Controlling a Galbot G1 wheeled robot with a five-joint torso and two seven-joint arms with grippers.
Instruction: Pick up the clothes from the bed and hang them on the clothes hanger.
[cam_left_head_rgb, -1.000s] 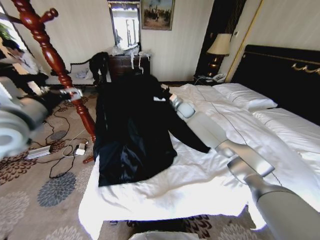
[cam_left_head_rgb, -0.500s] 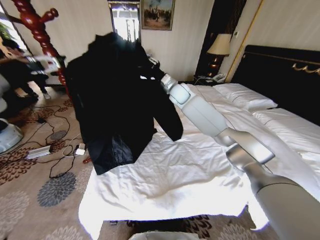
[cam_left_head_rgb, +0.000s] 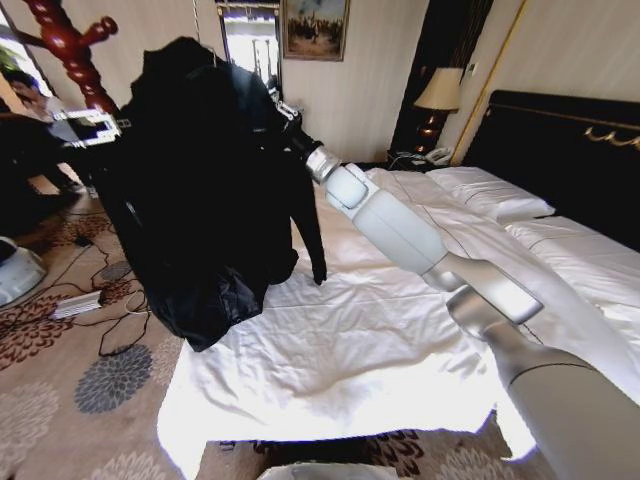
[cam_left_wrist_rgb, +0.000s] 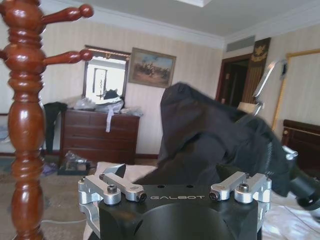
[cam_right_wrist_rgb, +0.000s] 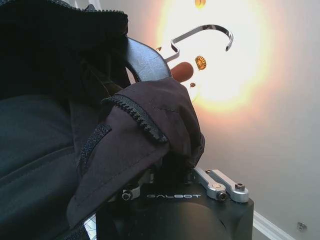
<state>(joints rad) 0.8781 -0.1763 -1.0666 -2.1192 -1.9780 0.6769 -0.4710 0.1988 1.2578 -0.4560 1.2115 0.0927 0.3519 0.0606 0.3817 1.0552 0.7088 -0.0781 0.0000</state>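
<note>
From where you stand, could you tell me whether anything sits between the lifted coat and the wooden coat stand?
The left gripper does. The right gripper holds the coat up off the bed, beside the coat stand; in the left wrist view nothing else lies between them. The left gripper is open nearby.

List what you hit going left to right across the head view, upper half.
Coat stand → black coat, held up by the right gripper → painting → lamp → black headboard.
</note>
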